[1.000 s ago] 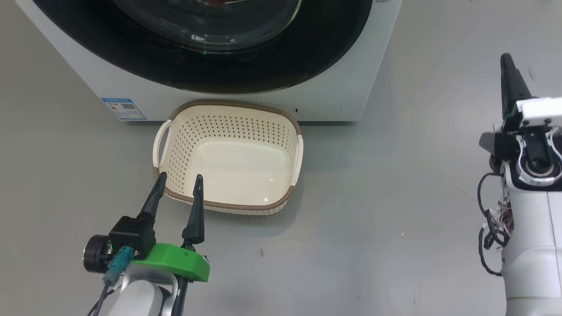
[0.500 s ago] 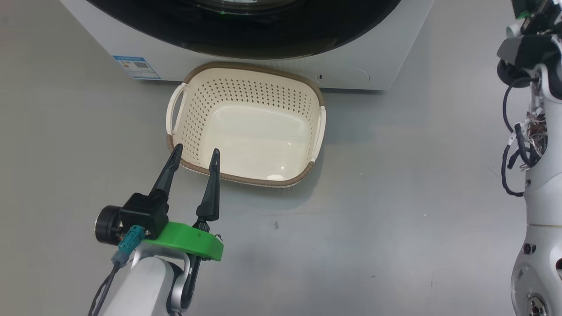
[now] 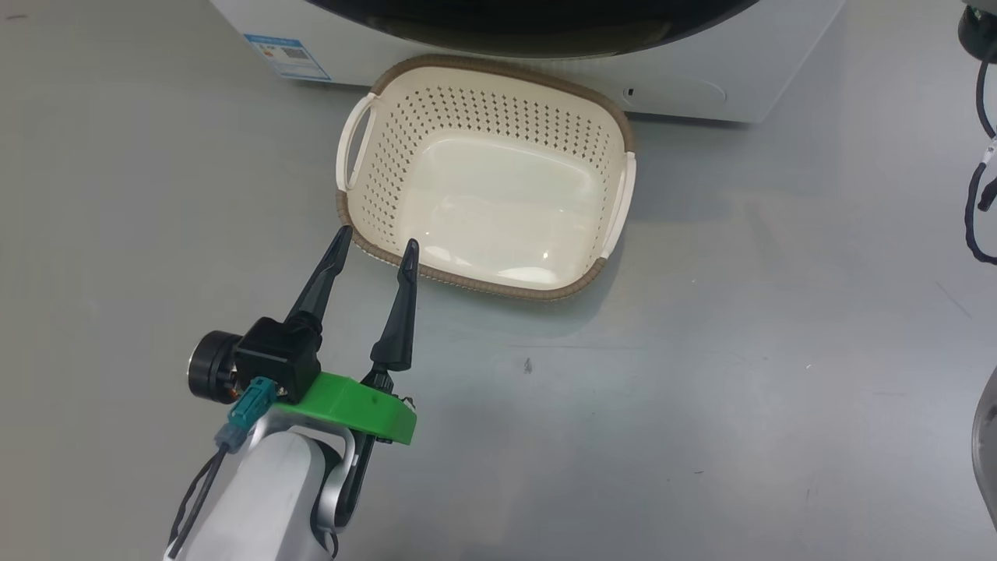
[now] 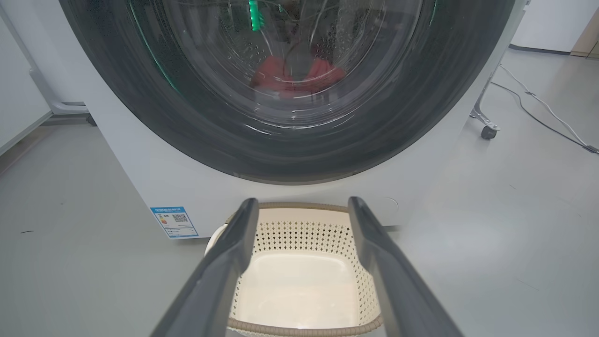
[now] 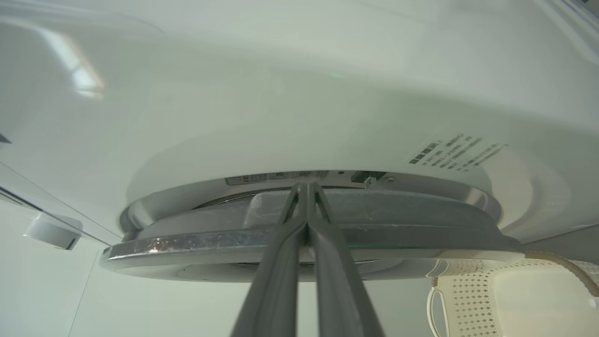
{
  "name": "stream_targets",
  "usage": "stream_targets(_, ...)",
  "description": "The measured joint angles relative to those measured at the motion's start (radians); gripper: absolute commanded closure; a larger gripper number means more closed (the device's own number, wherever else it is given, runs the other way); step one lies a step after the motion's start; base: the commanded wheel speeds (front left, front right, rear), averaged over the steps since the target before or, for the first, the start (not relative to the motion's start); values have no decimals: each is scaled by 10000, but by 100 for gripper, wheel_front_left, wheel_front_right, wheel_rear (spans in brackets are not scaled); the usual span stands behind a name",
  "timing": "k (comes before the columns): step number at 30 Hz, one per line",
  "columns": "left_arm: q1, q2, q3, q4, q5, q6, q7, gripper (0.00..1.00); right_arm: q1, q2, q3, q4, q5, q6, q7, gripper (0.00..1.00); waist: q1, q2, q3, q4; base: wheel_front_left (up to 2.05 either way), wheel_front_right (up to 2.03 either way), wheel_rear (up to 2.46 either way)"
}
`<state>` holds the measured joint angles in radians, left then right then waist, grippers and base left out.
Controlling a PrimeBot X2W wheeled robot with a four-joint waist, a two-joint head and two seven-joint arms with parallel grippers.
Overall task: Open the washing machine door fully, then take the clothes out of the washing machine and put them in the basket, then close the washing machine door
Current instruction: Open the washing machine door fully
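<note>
While the left gripper [image 3: 375, 241] hangs spread above the floor [image 3: 701, 351], fingertips just beside the near left corner of the basket [image 3: 498, 195], the right gripper [image 5: 306, 189] has its fingers pressed together, tips reaching into the gap behind the edge of the washing machine door [image 5: 187, 243]; contact cannot be told. Basket sits on the floor just before the washing machine [image 3: 685, 86]. The clothes [image 4: 295, 77] lie inside the drum, red behind the door glass.

smooth grey floor [image 3: 740, 351] | bears small cream perforated plastic basket [image 3: 498, 117] | just beside big white front-loading washing machine [image 3: 779, 66]
</note>
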<state>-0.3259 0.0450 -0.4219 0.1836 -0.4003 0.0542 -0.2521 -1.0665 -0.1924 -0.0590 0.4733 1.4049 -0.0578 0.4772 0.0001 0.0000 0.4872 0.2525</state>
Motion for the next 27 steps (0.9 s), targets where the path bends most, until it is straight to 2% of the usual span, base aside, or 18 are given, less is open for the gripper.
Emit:
stream_targets(10,-153,-67,-44,86,0,-75,0,0,-710,-336,265,721,-171,-65,468,100,0,0,379,626,0,0,0)
stream_targets(22,-206,-84,35,107,-2,-69,0,0,-1187,-378,199,1423,44,-52,848,100,0,0,485,740,0,0,0)
stream_targets(27,-268,-104,140,125,0,-61,0,0,-1202,-389,190,1680,332,180,1325,100,-1,0,451,648,0,0,0)
